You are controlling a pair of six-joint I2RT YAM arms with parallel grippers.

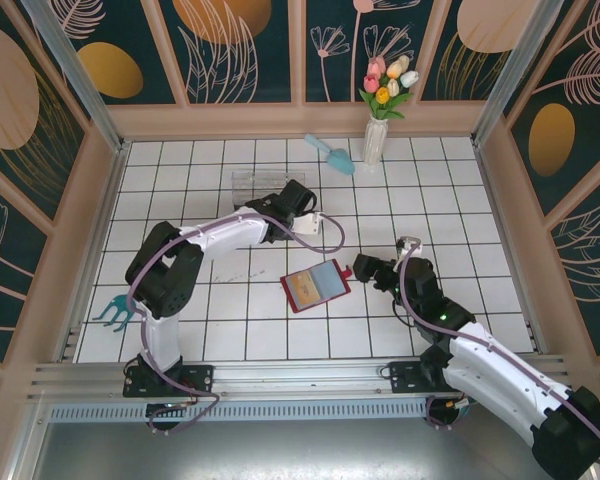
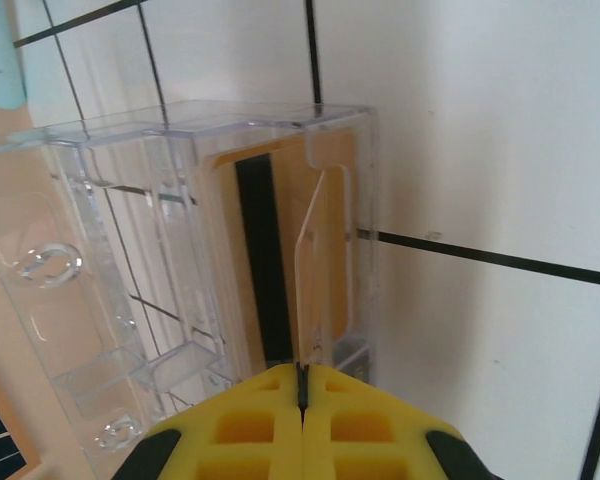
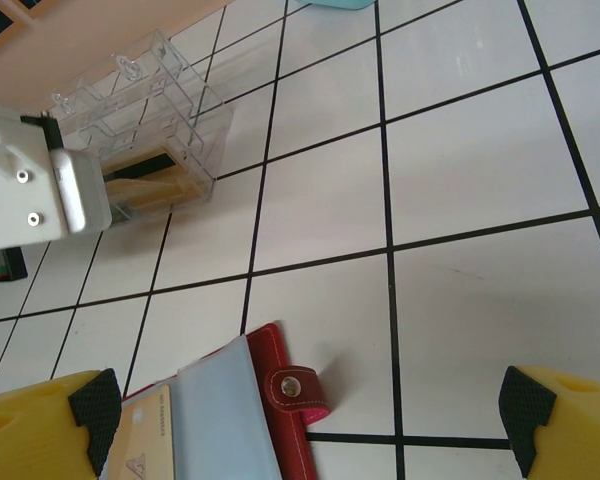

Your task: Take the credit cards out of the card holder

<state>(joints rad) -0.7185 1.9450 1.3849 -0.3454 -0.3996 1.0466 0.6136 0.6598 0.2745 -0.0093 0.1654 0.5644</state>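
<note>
Open red card holder (image 3: 285,420) lies on the white tiled surface (image 3: 480,150) between the spread right fingers (image 3: 30,415), a tan card (image 3: 145,440) in its pocket. Left fingers (image 2: 240,430), pressed together, sit at the near end of a gold card (image 2: 335,260) inside a clear box (image 2: 110,280).

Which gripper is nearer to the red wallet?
Right. The right gripper is open, close by the strap side of the red wallet. The left gripper is farther off, at the clear box.
</note>
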